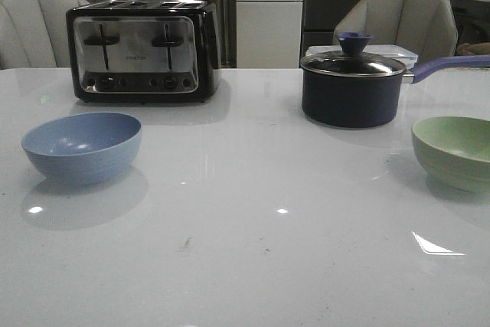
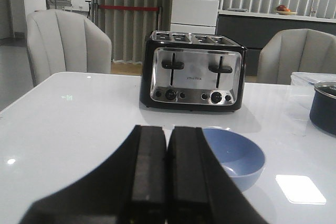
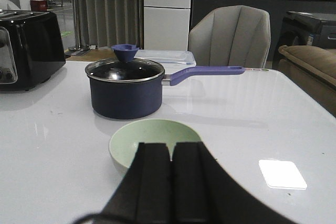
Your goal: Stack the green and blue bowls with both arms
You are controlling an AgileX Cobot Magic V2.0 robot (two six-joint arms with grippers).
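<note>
The dusty blue bowl [image 1: 83, 145] stands upright on the white table at the left. The pale green bowl [image 1: 457, 151] stands upright at the right edge of the front view. Neither arm shows in the front view. In the left wrist view my left gripper [image 2: 167, 136] is shut and empty, held back from the blue bowl [image 2: 236, 157], which lies just beyond and to one side of the fingertips. In the right wrist view my right gripper [image 3: 171, 150] is shut and empty, its tips in front of the near rim of the green bowl [image 3: 152, 136].
A black and chrome toaster [image 1: 142, 50] stands at the back left. A dark navy lidded saucepan [image 1: 354, 87] with a purple handle stands at the back right, behind the green bowl. Grey chairs stand beyond the table [image 1: 245, 227].
</note>
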